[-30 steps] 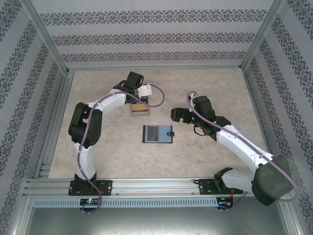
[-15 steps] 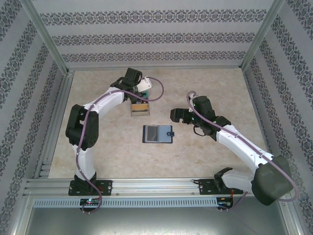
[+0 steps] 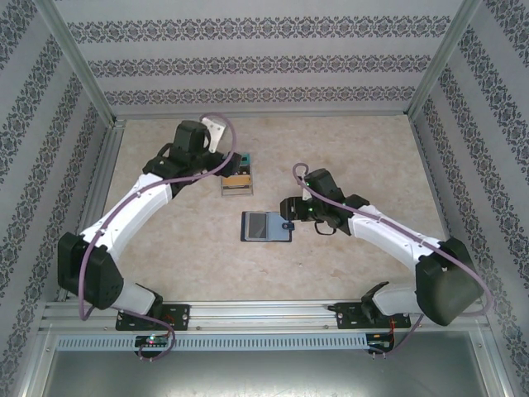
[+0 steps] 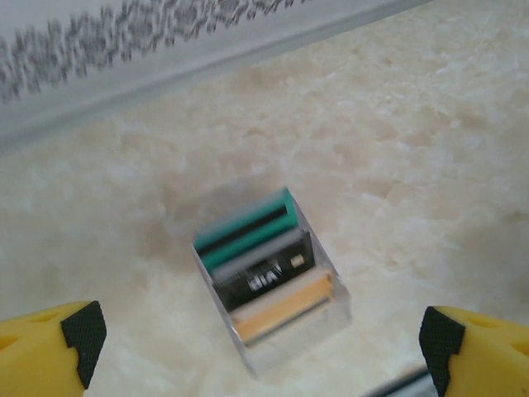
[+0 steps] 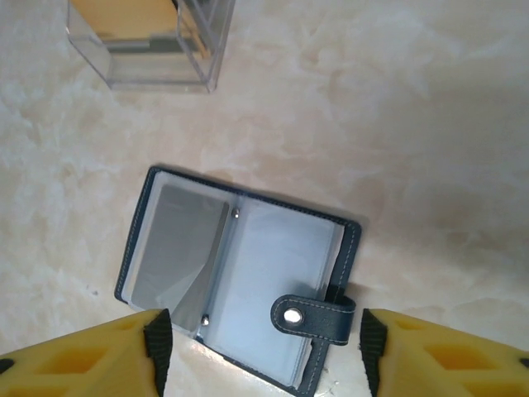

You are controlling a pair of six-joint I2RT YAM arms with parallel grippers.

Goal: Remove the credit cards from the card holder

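Note:
The navy card holder lies open and flat on the table, its snap tab at the right end. A grey credit card sits in its left clear sleeve. My right gripper hovers open over the holder's near edge, one finger on each side and nothing held; from above it is at the holder's tab end. My left gripper is wide open and empty above a clear box with teal, dark and orange cards standing in it.
The clear box stands just behind the card holder, close to my left gripper. Metal frame rails run along the near edge and the sides. Patterned walls enclose the table on three sides.
My left gripper opened and rose up from the clear box. My right gripper moved left over the card holder's tab end and its jaws narrowed.

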